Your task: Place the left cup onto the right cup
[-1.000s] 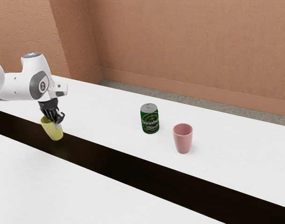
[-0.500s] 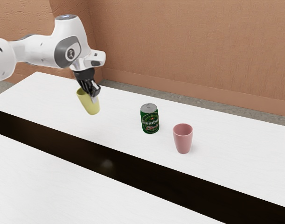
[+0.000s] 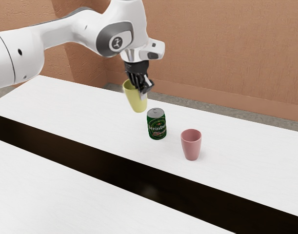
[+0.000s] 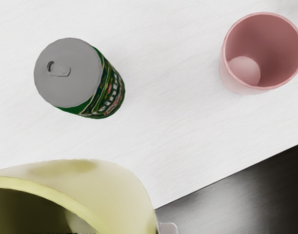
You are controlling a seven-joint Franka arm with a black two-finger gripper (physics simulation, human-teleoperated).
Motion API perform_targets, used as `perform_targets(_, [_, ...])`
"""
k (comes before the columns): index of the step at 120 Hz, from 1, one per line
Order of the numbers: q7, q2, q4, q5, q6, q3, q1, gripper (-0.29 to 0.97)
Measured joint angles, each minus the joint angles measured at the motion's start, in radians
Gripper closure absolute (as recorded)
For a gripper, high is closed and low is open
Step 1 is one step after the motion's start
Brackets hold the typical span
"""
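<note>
My gripper (image 3: 140, 84) is shut on the rim of a yellow-green cup (image 3: 134, 97), which hangs tilted in the air above the white table. That cup (image 4: 66, 197) looms blurred just under my hand in the wrist view. A pink cup (image 3: 191, 144) stands upright and empty on the table, toward the exterior view's right of the held cup and lower. The pink cup (image 4: 262, 52) shows its open mouth in the wrist view, apart from my hand.
A green beer can (image 3: 156, 124) stands upright between the held cup and the pink cup; the can (image 4: 79, 78) lies close below my hand. A dark stripe (image 3: 139, 173) crosses the white table (image 3: 246, 146). A brown wall rises behind.
My arm has lifted the yellow-green cup off the dark stripe and carried it up and toward the exterior view's right, until it hangs just above and left of the can.
</note>
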Motion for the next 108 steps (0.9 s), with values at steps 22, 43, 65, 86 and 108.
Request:
perform_targets(22, [-0.082,0.058,0.075,0.041,-0.054,-0.02,-0.076,0.79])
perform_targets(43, [-0.159,0.098,0.103,0.072,-0.085,-0.059,-0.107,0.79])
perform_targets(65, [-0.219,0.162,0.185,0.102,-0.103,-0.063,-0.128,0.79])
perform_targets(86, [-0.259,0.266,0.307,0.152,-0.122,-0.098,-0.154,0.79])
perform_targets(108, [-0.29,0.327,0.375,0.178,-0.126,-0.102,-0.169,0.79])
